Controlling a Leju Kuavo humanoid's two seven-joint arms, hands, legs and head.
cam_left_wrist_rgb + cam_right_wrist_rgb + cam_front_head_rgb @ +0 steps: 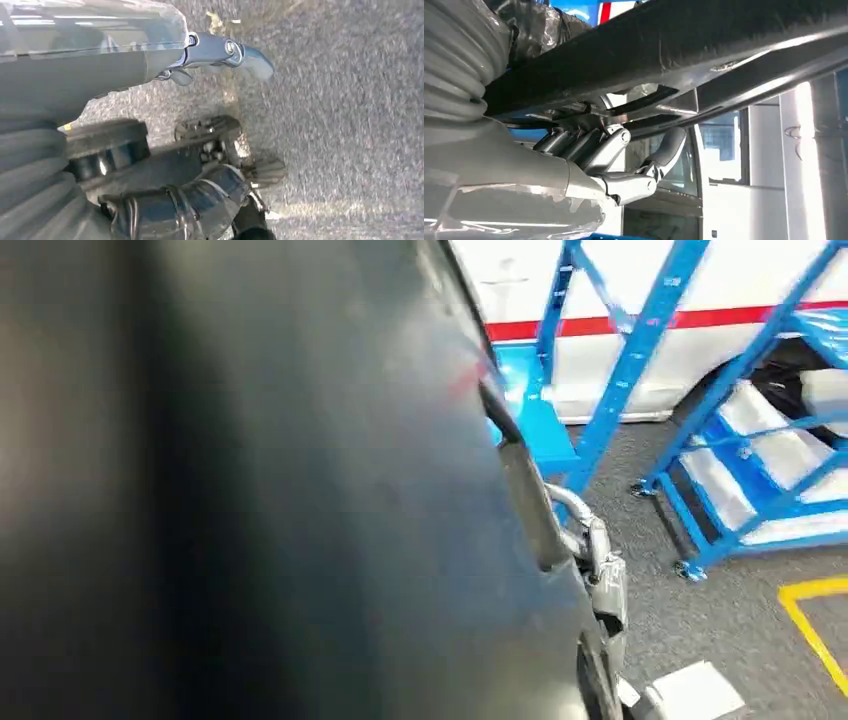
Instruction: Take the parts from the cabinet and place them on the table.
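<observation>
A large black part is held up close in the head view and is blurred. My right hand grips its right edge, with the silver wrist showing just below. In the right wrist view the same hand has its fingers curled up under the black part and its thumb pressed against the part's lower rim. My left hand hangs over grey floor with its thumb stretched out and nothing in it.
Blue wheeled rack frames stand at the right on grey carpet. Behind them is a white vehicle with a red stripe. A yellow floor line and a white flat piece lie at the lower right.
</observation>
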